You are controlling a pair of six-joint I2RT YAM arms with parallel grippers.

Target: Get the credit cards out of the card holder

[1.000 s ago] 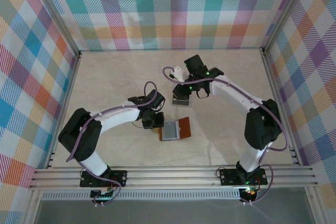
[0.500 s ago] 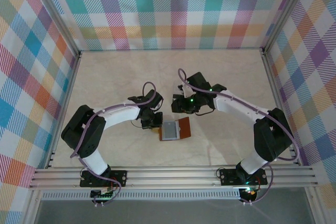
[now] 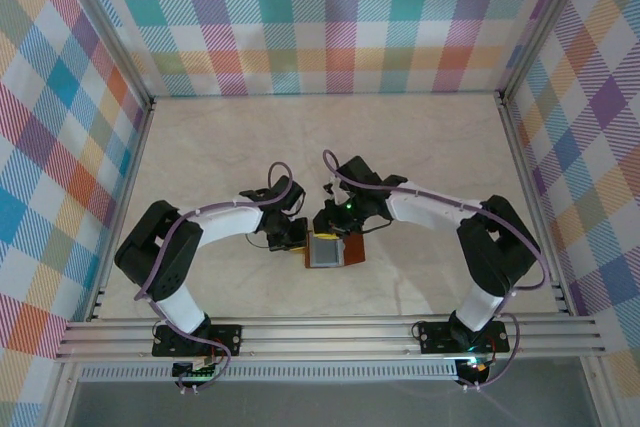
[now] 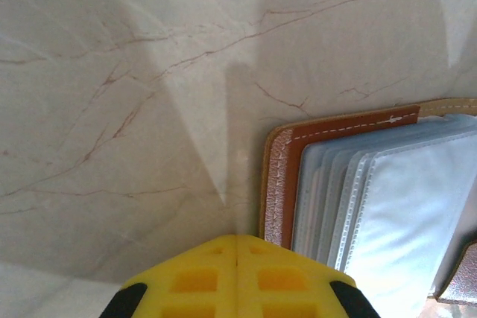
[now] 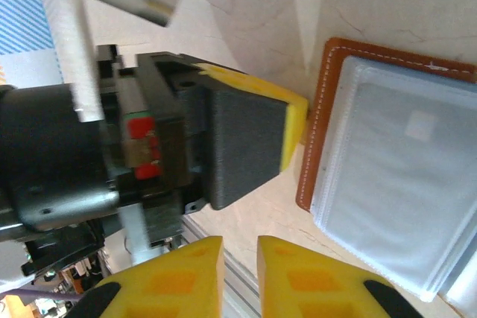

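Observation:
The card holder lies open on the table, brown leather around stacked grey-blue pockets. Through the top pocket a grey surface with a small pale square shows; I cannot tell whether it is one of the credit cards. My left gripper is shut with nothing in it. Its yellow tips rest on the table just beside the holder's left edge. My right gripper hovers at the holder's far-left corner. Its jaws stand a narrow gap apart with nothing between, close to the left gripper's yellow pad.
Both arms meet over the middle of the marble table. Plaid walls close in the back and sides. An aluminium rail runs along the near edge.
The right arm has swung from the back of the table down to the card holder, and its jaws have narrowed. The left gripper closed fully and stayed by the holder's left edge.

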